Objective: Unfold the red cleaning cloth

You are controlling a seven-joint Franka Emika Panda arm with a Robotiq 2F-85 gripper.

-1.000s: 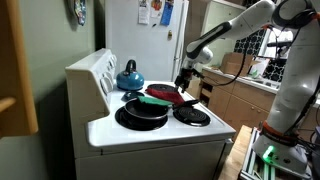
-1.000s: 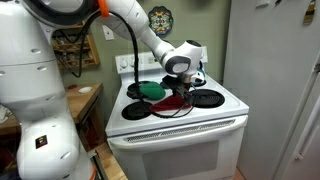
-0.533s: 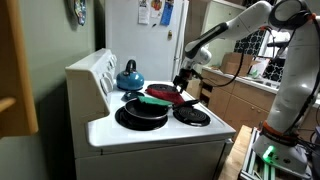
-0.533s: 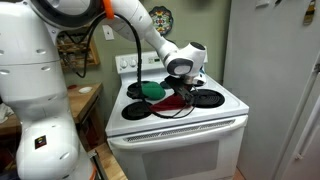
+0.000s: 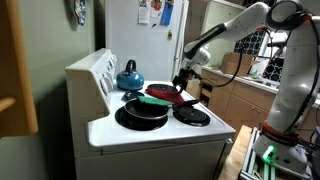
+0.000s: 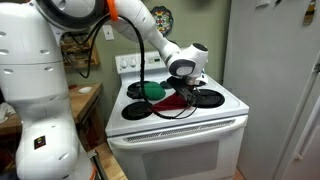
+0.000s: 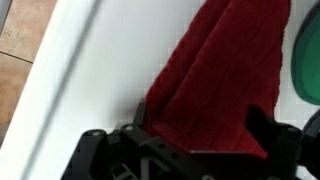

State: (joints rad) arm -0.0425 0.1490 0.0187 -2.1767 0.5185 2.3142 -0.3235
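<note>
Red cloth (image 5: 165, 92) lies on the white stove (image 5: 160, 136), just beside a green thing (image 5: 157, 100) and a black pan (image 5: 140, 115). The gripper (image 5: 183, 84) hangs right over the cloth. It is open, not pinching.

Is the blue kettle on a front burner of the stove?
No, the blue kettle sits at the back of the stove, beside the control panel and behind the black frying pan.

Soft indoor light, bright window glare behind the arm, low resolution, wrist view blurred close-up
</note>
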